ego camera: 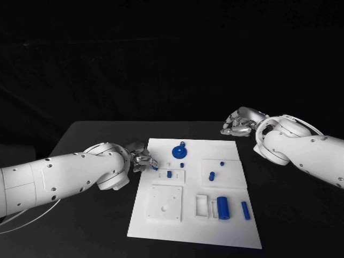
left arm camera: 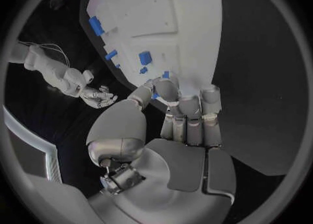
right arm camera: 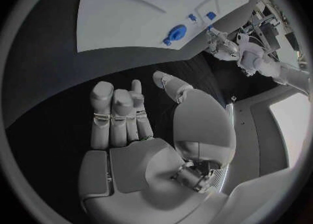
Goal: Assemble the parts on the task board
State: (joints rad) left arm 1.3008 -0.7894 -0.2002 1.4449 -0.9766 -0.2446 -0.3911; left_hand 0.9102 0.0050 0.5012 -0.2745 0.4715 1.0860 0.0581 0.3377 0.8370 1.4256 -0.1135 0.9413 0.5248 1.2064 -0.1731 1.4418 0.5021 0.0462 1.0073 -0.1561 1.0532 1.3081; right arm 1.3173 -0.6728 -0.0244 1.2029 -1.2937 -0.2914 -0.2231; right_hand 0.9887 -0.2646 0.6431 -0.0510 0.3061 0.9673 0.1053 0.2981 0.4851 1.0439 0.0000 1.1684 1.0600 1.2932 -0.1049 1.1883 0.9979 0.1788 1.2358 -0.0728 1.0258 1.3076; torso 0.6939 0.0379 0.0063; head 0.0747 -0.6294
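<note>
- Task board (ego camera: 195, 215): a white plate laid flat in the middle of the black worktop (ego camera: 94, 140), its long side running away from the robot.
- Blue geared wheel (ego camera: 179, 150): seen near the far end of the board, with a small knob at its upper edge.
- Small blue peg (ego camera: 169, 174): stood in a shallow square recess on the left half of the board; a second small blue peg (ego camera: 212, 175) is stood on the right half, well apart from the first.
- Thick blue cylinder (ego camera: 223, 207) and thin blue rod (ego camera: 245, 210): laid side by side near the board's right edge, close to a white rectangular frame.
- Left hand (ego camera: 143, 160): placed at the board's left edge, fingers (left arm camera: 164, 87) curled together; a small blue piece (left arm camera: 156, 94) is seen just beside the fingertips, but whether it is pinched cannot be told.
- Right hand (ego camera: 241, 122): held above the bare worktop beyond the board's far right corner, apart from the board; its fingers (right arm camera: 104, 110) are curled inward and nothing is held.
</note>
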